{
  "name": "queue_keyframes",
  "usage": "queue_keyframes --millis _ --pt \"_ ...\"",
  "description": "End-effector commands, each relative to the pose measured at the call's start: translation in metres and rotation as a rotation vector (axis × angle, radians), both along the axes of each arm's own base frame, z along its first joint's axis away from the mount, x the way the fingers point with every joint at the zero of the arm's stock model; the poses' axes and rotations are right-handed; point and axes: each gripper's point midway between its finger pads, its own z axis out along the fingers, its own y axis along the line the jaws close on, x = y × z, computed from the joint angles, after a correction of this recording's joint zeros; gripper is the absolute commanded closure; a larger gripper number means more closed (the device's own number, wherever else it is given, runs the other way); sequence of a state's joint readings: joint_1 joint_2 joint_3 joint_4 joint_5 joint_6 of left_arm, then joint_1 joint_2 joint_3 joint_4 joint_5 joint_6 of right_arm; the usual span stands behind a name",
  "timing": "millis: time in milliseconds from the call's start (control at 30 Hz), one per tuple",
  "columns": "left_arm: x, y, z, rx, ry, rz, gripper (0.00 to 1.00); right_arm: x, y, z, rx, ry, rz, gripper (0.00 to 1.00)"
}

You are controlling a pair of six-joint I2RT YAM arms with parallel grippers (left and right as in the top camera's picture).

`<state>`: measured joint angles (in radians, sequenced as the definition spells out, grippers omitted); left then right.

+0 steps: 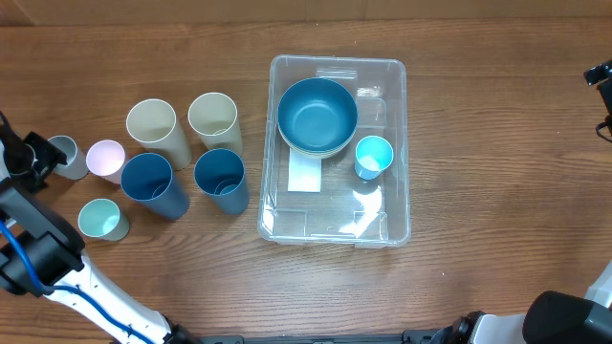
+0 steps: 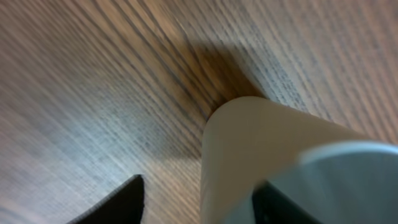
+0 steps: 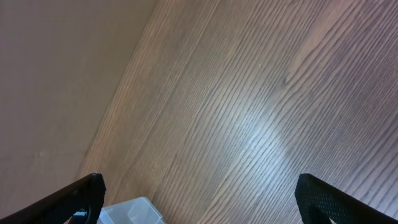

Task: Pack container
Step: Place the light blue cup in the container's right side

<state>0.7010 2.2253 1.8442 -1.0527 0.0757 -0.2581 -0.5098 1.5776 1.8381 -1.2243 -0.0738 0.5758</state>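
Observation:
The clear rectangular container [image 1: 397,205] lies at the table's middle, with a white label [image 1: 305,175] on its bottom. Inside it a blue bowl [image 1: 317,113] sits nested in a cream one, next to a small light-blue cup [image 1: 374,156]. At the far left my left gripper [image 1: 36,159] is at a small grey cup [image 1: 66,156]. In the left wrist view the gripper [image 2: 198,190] straddles the cup's wall [image 2: 249,143]: one finger is inside the cup, and the other [image 2: 121,202] is outside with bare wood between it and the wall. My right gripper [image 3: 199,202] hangs wide open over bare wood, holding nothing.
Left of the container stand two tall cream cups [image 1: 153,129] [image 1: 214,119], two dark blue cups [image 1: 151,183] [image 1: 221,180], a pink cup [image 1: 105,160] and a mint cup [image 1: 102,220]. A corner of the container [image 3: 130,213] shows low in the right wrist view.

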Motion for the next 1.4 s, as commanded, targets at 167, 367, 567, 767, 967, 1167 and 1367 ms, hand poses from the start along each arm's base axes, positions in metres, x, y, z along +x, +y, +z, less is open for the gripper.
queue_keyframes --millis 167,367,567,767,967,1167,1367 --pt "0.008 0.004 0.055 0.095 -0.093 -0.031 0.96 -0.002 0.0 0.005 -0.006 -0.014 -0.006 0.0" --pt "0.001 -0.026 0.231 0.298 -0.417 0.003 0.96 -0.002 0.0 0.005 -0.006 -0.014 -0.006 0.0" --pt "0.005 -0.231 0.379 0.388 -0.859 -0.689 0.96 -0.002 0.0 0.005 -0.006 -0.014 -0.006 0.0" --pt "0.003 -0.426 0.348 0.242 -0.877 -1.261 0.96 -0.002 0.0 0.005 -0.006 -0.014 -0.006 0.0" --pt "0.033 -0.549 0.248 0.153 -0.719 -1.531 0.96 -0.002 0.0 0.005 -0.006 -0.014 -0.006 0.0" --pt "0.036 -0.624 0.157 0.056 -0.603 -1.667 0.96 -0.002 0.0 0.005 -0.006 -0.014 -0.006 0.0" --pt "0.028 -0.636 0.121 0.04 -0.515 -1.704 0.96 -0.002 0.0 0.005 -0.006 -0.014 -0.006 0.0"
